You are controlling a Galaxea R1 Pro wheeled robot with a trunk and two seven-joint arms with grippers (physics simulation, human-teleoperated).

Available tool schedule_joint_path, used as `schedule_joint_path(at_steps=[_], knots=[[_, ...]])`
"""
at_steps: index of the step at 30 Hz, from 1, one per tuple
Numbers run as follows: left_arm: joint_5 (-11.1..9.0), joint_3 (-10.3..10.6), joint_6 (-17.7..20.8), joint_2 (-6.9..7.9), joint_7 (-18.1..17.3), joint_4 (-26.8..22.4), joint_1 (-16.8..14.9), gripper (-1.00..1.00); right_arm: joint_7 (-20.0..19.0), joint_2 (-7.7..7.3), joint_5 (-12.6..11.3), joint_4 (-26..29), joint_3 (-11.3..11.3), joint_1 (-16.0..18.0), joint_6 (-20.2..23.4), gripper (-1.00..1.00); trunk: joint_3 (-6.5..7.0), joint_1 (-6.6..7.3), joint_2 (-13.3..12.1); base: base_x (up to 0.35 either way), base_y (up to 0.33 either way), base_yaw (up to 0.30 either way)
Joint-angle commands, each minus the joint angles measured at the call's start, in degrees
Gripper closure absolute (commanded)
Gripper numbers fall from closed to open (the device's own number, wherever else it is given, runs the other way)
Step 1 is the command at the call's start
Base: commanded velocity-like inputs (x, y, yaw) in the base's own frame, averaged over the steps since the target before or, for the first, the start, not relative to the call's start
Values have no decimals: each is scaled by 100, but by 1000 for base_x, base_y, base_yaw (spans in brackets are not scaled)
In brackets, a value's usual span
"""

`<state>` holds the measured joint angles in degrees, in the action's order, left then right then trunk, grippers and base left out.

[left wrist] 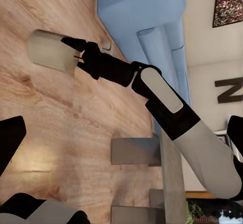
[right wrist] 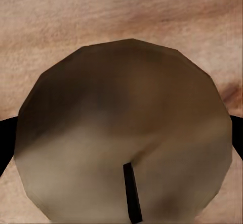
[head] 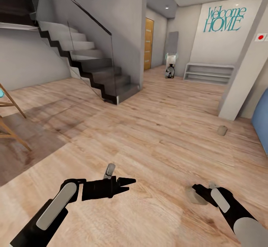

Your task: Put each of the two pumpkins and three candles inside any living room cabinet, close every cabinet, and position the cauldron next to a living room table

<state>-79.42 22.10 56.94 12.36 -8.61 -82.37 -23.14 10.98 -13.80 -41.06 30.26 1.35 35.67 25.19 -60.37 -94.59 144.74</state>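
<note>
- between my right gripper's (head: 201,192) fingers sits a candle (head: 194,196), a beige faceted lump low over the wood floor (head: 160,127); from the head view i cannot tell whether it rests on the boards or hangs just clear of them.
- at the right wrist camera the same candle (right wrist: 124,143) shows its rounded end and dark wick, with a black finger edge at either side of it, so the jaws stand around it. the left wrist view shows the fingertips meeting the candle's (left wrist: 50,50) end. i judge the hand closed on it, though how firm the hold is i cannot tell.
- a second candle (head: 222,130) lies on the floor well ahead of that hand, near the foot of the white pillar (head: 243,72).
- my left gripper (head: 126,184) hovers off to the side with its fingers apart and nothing between them.
- the step, as i judge it, is collecting this candle. no cabinet shows ahead, just the stairs (head: 93,68) and the hallway.
- next calls for a secure lift, then turning the base to find the cabinet while keeping the candle level; a rounded lump like this could slip from a shallow pinch.
</note>
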Motion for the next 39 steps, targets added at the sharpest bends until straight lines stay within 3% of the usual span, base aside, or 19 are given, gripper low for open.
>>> schedule_joint_path(at_steps=[1, 20, 39], knots=[[55, 5, 2, 4, -58, 1, -5, -100, 44, 0, -60, 15, 5, 1, 21, 100, -5, -2, 2, 326, 0, 0], [55, 5, 6, 4, -57, 1, -4, -100, 52, 0, -60, 18, 6, 1, 21, 100, -5, -2, 2, 330, 0, -32], [56, 5, 7, 4, -58, 1, -4, -100, 53, 0, -60, 15, 6, 1, 21, 100, -5, -2, 2, 336, 0, -255]])
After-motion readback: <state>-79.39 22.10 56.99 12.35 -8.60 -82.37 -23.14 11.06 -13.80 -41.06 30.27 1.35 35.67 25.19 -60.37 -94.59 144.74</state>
